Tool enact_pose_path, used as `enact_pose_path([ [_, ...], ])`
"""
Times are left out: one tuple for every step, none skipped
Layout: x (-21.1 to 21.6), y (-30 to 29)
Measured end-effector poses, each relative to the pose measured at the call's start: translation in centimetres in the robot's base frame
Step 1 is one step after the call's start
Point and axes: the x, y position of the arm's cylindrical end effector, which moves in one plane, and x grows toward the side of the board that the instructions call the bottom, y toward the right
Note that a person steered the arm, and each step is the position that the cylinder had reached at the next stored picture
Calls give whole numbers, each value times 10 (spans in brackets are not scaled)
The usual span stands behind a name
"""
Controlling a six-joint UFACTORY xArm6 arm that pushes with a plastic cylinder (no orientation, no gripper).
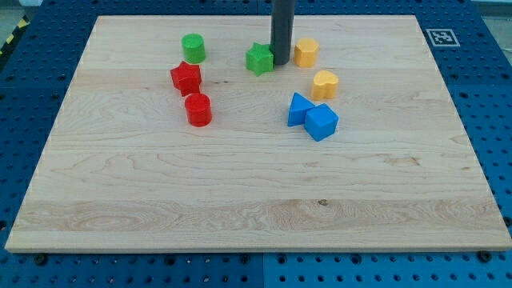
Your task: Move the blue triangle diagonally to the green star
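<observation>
The blue triangle [298, 110] lies right of the board's middle, touching a blue cube [322, 122] at its lower right. The green star [259, 59] sits near the view's top centre, up and to the left of the triangle. My tip [281, 62] stands on the board just right of the green star, between it and a yellow hexagon [306, 52]. The tip is well above the blue triangle in the view and apart from it.
A yellow heart [324, 83] lies just above the blue blocks. A green cylinder [194, 48], a red star [186, 78] and a red cylinder [198, 109] stand at the upper left. The wooden board [256, 200] rests on a blue pegboard table.
</observation>
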Motion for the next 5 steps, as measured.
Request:
enact_pose_path([
  [0, -15],
  [0, -11],
  [10, 2],
  [16, 1],
  [19, -7],
])
